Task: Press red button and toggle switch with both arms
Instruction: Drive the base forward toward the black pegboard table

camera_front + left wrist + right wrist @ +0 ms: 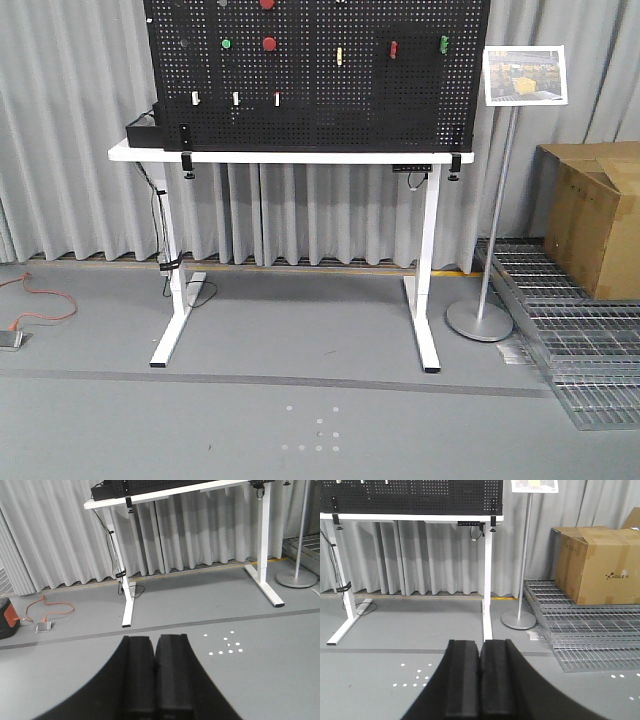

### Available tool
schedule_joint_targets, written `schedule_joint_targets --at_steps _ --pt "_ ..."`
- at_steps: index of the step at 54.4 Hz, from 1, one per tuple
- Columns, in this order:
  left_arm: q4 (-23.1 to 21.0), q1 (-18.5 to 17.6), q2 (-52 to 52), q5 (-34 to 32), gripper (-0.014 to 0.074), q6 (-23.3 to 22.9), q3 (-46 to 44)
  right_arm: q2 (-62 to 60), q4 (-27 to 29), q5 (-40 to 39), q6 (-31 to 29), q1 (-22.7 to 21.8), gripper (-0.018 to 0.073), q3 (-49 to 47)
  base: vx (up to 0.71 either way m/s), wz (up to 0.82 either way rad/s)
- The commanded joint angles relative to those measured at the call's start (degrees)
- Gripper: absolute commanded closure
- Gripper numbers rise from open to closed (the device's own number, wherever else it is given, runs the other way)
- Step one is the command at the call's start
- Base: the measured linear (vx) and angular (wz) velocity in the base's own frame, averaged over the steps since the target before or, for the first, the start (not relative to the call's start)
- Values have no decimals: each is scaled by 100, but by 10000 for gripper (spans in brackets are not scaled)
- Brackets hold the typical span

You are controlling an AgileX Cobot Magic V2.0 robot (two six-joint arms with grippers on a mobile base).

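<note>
A black pegboard point(320, 90) stands on a white table point(290, 156). Two round red buttons show on it: one in full point(269, 44), one point(267, 3) cut by the top edge. I cannot tell which is larger. A small dark knob point(184, 43) left of a green button point(226, 44) may be the toggle switch; it is too small to tell. My left gripper point(155, 639) and right gripper point(480, 642) are both shut and empty. They hang low over the grey floor, far in front of the table. Neither shows in the front view.
A sign stand point(482, 320) stands right of the table. Metal grates point(580, 640) and a cardboard box point(597, 565) lie at the right. An orange cable point(47, 611) and a small box lie on the floor at the left. White dots point(318, 428) mark the floor.
</note>
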Motion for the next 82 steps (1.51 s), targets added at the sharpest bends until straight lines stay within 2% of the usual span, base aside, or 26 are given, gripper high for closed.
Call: schedule_joint_targets --at_steps 1,45,82 --pt "-13 -8 -85 -444 594 -41 61 -88 -28 -473 5 -6 559 34 0 0" --pt "-13 -8 -85 -444 594 -41 61 -88 -28 -473 5 -6 559 34 2 0" --pt "-13 -8 -85 -444 594 -41 61 -88 -28 -473 5 -6 559 34 20 5"
